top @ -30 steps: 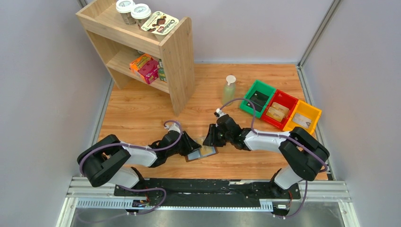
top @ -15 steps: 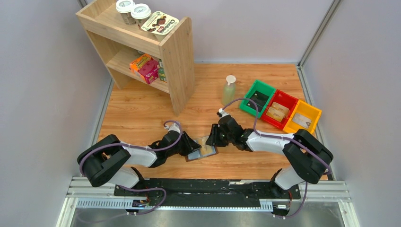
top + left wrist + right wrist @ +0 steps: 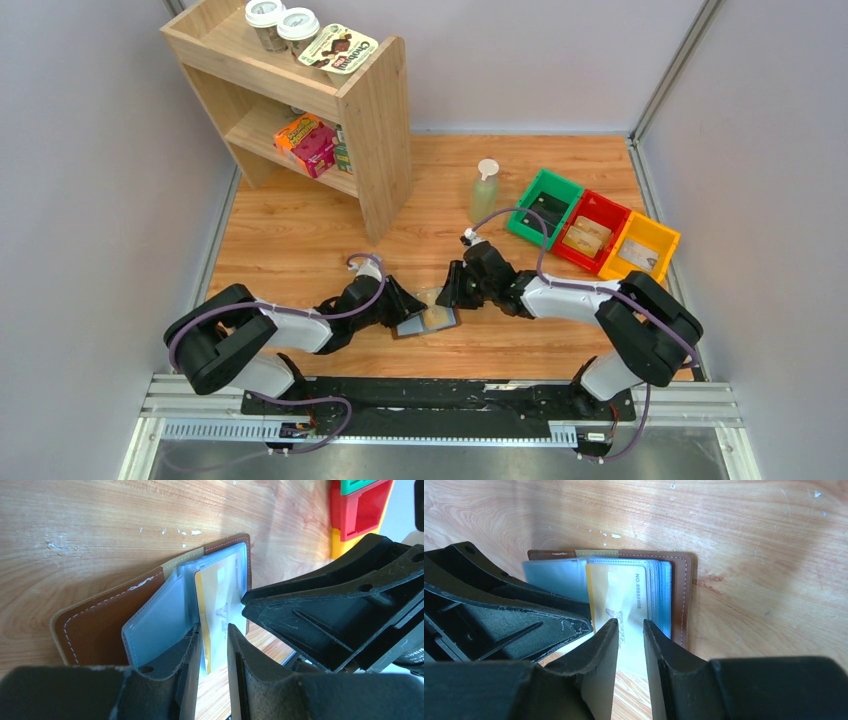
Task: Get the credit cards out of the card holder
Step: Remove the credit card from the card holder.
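Observation:
The card holder [image 3: 425,321] lies open on the table between my two grippers, brown leather [image 3: 95,627] with grey-blue pocket panels [image 3: 160,615]. A tan-gold and white credit card [image 3: 619,597] sticks partly out of its pockets; it also shows in the left wrist view [image 3: 217,600]. My left gripper [image 3: 212,627] is at the holder's left edge, jaws a narrow gap apart, one finger against a raised panel, the card's end lying in the gap. My right gripper [image 3: 630,622] is at the holder's far side, jaws a narrow gap apart over the card's protruding end. Neither visibly pinches anything.
Green [image 3: 545,207], red [image 3: 592,232] and yellow [image 3: 640,250] bins stand at the right, each with something flat inside. A small bottle [image 3: 484,190] stands behind the grippers. A wooden shelf [image 3: 380,130] with boxes and cups stands at the back left.
My right gripper has drawn back slightly to the right, but is still at the holder. The left gripper and the holder have barely moved.

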